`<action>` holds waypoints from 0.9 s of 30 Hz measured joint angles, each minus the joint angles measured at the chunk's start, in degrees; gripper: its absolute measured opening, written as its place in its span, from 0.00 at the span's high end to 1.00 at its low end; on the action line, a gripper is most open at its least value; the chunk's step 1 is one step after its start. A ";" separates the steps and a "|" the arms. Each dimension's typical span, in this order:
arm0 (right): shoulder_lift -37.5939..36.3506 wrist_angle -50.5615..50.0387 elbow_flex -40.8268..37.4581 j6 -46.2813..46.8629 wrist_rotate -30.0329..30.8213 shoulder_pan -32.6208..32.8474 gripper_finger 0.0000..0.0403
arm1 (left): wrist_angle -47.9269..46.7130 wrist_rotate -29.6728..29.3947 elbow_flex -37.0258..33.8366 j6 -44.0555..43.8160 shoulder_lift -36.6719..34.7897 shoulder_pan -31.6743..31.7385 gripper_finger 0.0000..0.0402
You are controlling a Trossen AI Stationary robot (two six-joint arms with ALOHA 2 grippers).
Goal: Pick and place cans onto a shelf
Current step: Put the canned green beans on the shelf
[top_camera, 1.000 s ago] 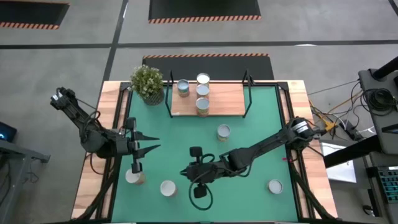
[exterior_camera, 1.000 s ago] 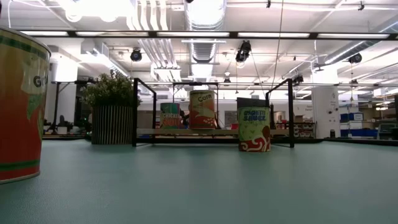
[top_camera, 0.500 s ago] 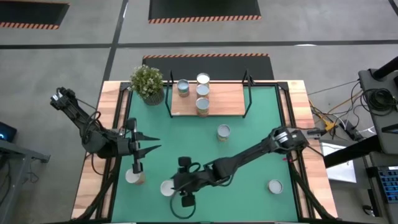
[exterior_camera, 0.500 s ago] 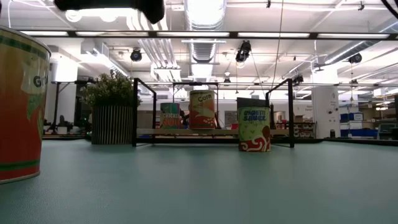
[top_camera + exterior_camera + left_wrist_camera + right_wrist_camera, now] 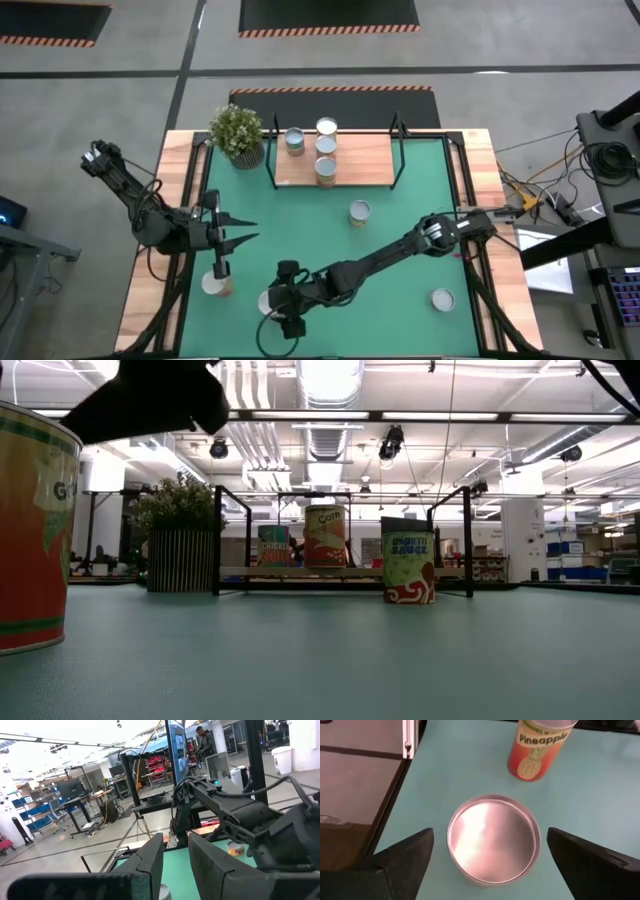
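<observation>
At the mat's near edge, left of centre, your right gripper hangs over a can, fingers spread wide on either side of its silver top and nothing held. Centre that lid between the fingers before you lower; it looks well framed already. Come straight down, close low on the wall, and lift clear before travelling. Just beside it, toward the near left corner, stands the pineapple can; keep the left finger from clipping it. Your left gripper waits over the mat's left edge, fingers narrow and empty. Another can stands mid-mat on your route. At the far edge, the shelf holds four cans toward its left; the right half is bare, so aim there.
</observation>
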 joint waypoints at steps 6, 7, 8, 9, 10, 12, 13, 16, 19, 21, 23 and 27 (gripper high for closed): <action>0.41 -0.01 -0.13 -0.27 0.46 -0.25 0.06 | -0.01 0.00 0.00 0.02 0.00 0.00 0.81; 0.40 0.03 -0.13 -0.31 0.45 -0.32 0.06 | -0.01 0.00 0.00 0.02 0.00 0.00 0.81; 0.40 0.02 -0.13 -0.31 0.47 -0.37 0.06 | -0.01 0.00 0.00 0.00 0.00 0.00 0.81; 0.40 0.01 -0.13 -0.29 0.46 -0.48 0.06 | -0.01 0.00 0.00 0.02 0.00 0.00 0.81; 0.40 0.08 -0.25 -0.28 0.47 -0.54 0.06 | -0.01 0.00 0.00 0.02 0.00 0.00 0.81; 0.40 1.02 -0.98 -0.26 0.49 -0.63 0.06 | -0.01 0.00 0.00 0.02 0.00 0.00 0.81; 0.40 1.84 -1.41 -0.25 0.46 -0.62 0.06 | -0.01 0.00 0.00 0.02 0.00 0.00 0.81; 0.42 4.31 -2.78 -0.90 0.41 -0.62 0.06 | -0.01 0.00 0.00 0.02 0.00 0.00 0.81; 0.83 5.36 -3.04 -1.61 0.31 -0.62 0.06 | -0.01 0.00 0.00 0.02 0.00 0.00 0.81; 1.22 5.63 -3.04 -1.64 -0.04 -0.65 0.06 | -0.01 0.00 0.00 0.02 0.00 0.00 0.81; 1.73 5.66 -3.08 -1.66 -1.29 -0.75 0.08 | -0.05 0.00 0.00 0.04 0.00 0.00 0.81; 2.52 6.63 -3.17 -1.41 -6.40 -1.26 0.18 | -0.03 0.00 0.00 0.28 0.00 0.00 0.81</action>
